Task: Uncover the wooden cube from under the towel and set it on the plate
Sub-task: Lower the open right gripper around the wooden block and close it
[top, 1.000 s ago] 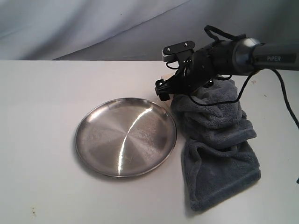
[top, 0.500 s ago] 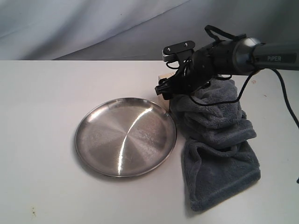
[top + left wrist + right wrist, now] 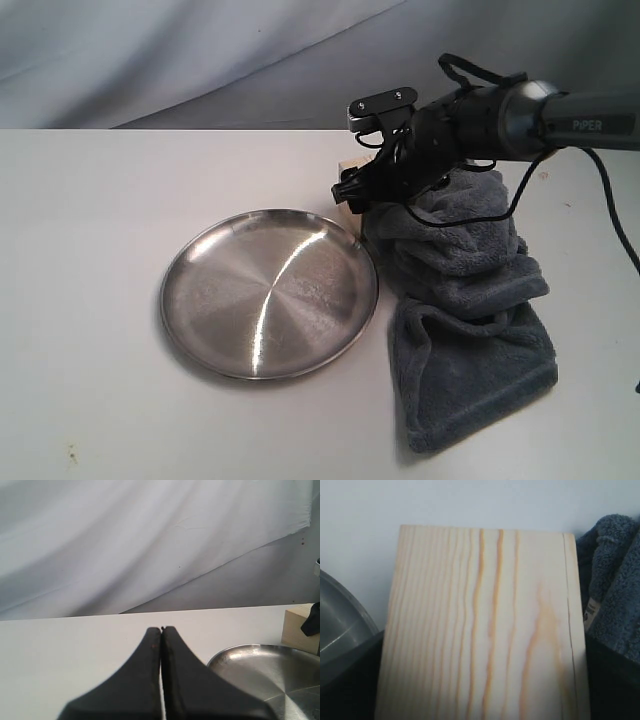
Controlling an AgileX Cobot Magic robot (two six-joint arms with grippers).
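The pale wooden cube (image 3: 485, 625) lies bare between the towel and the plate, filling the right wrist view. My right gripper (image 3: 482, 680) has its dark fingers (image 3: 350, 680) pressed against two opposite sides of the cube, shut on it. From outside, that gripper (image 3: 358, 195) hides most of the cube (image 3: 349, 163) at the plate's far right rim. The blue-grey towel (image 3: 465, 300) lies bunched to the right of the steel plate (image 3: 270, 295). My left gripper (image 3: 161, 629) is shut on nothing, well above the table, with the plate (image 3: 260, 670) and cube (image 3: 296, 627) beyond it.
The white table (image 3: 90, 200) runs left of and in front of the plate. A grey cloth backdrop (image 3: 200, 50) hangs behind. The right arm's cables (image 3: 520, 190) loop above the towel. The towel's small tag (image 3: 590, 611) sits beside the cube.
The right gripper's fingers have drawn in at the cube. Plate, towel and left gripper show no movement.
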